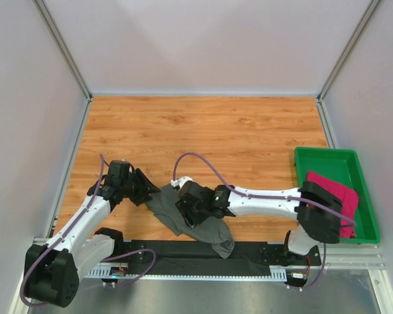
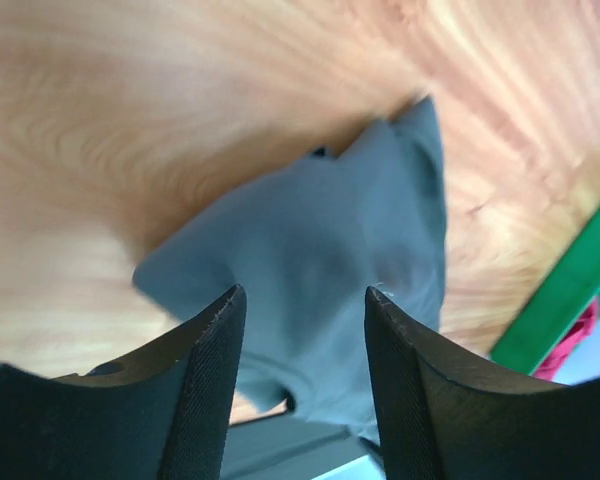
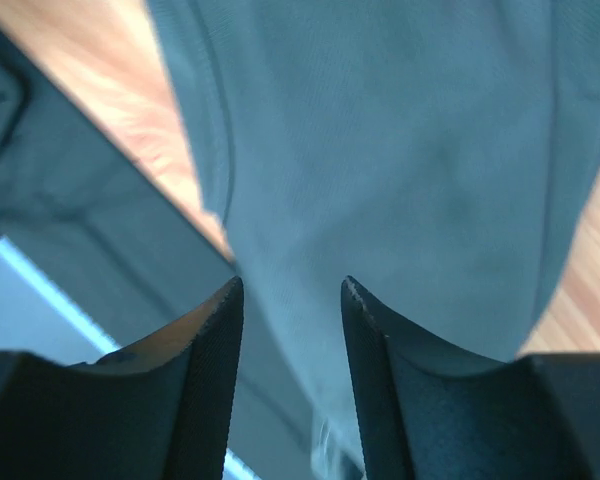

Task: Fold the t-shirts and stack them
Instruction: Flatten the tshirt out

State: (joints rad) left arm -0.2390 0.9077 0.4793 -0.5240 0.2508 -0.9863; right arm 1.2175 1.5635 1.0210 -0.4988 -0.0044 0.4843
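Charcoal-grey cloth lies bunched at the near middle of the wooden table (image 1: 203, 131): the grey t-shirt (image 1: 213, 235) is crumpled, not folded, and its lower part spills over the table's near edge onto the black rail (image 1: 150, 252) between the arm bases. The left gripper (image 2: 305, 292) hangs just over the shirt's left end with its fingers spread apart; the cloth shows in the gap below them and none of it is clamped. The right gripper (image 3: 291, 282) sits low over the middle of the same shirt, its fingers also parted, with grey fabric filling the view beyond them and nothing pinched that can be seen. Well to the right, the magenta-pink t-shirt (image 1: 334, 190) lies rumpled in the green tray (image 1: 327, 160), draped toward its near right rim.
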